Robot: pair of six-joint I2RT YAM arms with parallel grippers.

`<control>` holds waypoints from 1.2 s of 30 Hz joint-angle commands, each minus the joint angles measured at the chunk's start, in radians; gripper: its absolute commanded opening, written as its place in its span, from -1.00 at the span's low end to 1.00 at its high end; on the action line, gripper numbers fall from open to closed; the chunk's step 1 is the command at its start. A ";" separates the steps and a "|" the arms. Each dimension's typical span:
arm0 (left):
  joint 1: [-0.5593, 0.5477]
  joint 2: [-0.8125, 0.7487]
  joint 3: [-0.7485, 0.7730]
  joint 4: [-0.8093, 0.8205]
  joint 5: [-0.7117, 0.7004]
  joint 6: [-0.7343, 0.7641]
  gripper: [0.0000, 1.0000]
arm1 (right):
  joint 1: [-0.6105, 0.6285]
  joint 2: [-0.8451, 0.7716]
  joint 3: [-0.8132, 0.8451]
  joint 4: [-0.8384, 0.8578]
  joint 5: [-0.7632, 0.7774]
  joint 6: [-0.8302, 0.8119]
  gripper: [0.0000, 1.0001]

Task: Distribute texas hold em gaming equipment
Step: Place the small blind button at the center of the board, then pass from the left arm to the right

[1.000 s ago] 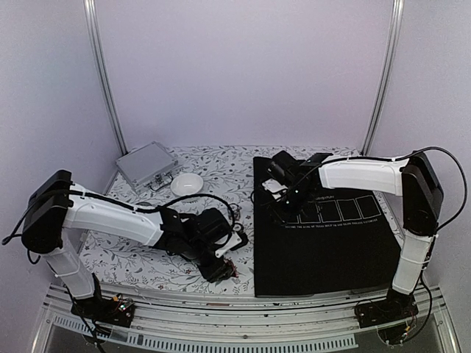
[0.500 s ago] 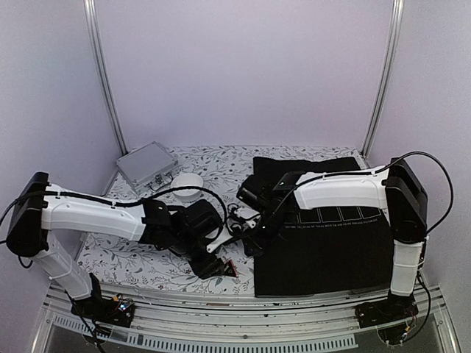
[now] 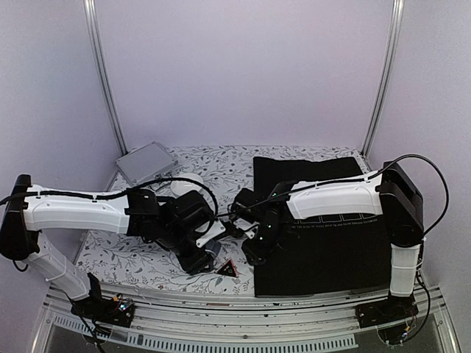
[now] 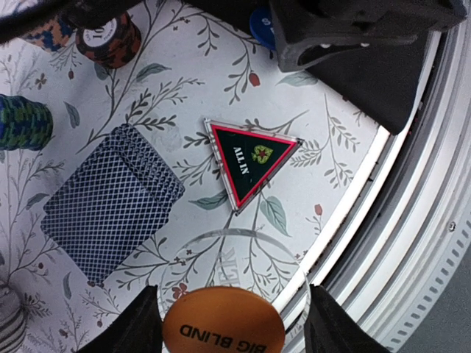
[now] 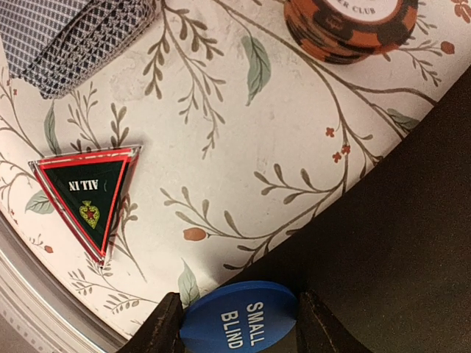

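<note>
nearest the rail, a black triangular plaque (image 4: pixel 250 158) with a red border and a clear rim lies flat on the floral-print counter (image 4: pixel 324 132). it reads "all in". just beside it, the left tool (image 3: pixel 204 259) is closed on an orange round disc (image 4: pixel 222 322) lettered "big blind". the disc's clear outer ring reaches both fingers, and whether it touches the counter cannot be told. on the plaque's other side, the right tool (image 3: pixel 255 250) is drawn narrow on a blue round button (image 5: pixel 239 320) marked "small blind". the button sits over the line where the black mat (image 5: pixel 412 220) meets the counter.

farther in, a deck of grey-blue-backed playing cards (image 4: pixel 110 202) lies flat, apart from the plaque. past it stand an orange-and-black striped chip stack (image 5: pixel 349 26), its top ending in "...er club", a red-brown chip stack (image 4: pixel 109 40) and a green-and-blue chip stack (image 4: pixel 22 121). the mat carries white printed boxes and a line of text too small to read. at the back sit a white bowl (image 3: pixel 188 182) and a silver metal case (image 3: pixel 146 163).
</note>
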 commanded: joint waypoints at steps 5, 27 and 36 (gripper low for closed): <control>0.007 -0.017 0.079 0.006 0.016 0.056 -1.00 | -0.002 -0.049 0.003 -0.017 -0.018 0.005 0.27; -0.023 0.110 0.327 0.005 0.012 0.268 -1.00 | -0.197 -0.351 -0.292 0.626 -0.889 0.183 0.36; -0.028 0.122 0.341 0.006 0.008 0.276 -1.00 | -0.196 -0.297 -0.322 0.778 -0.971 0.253 0.34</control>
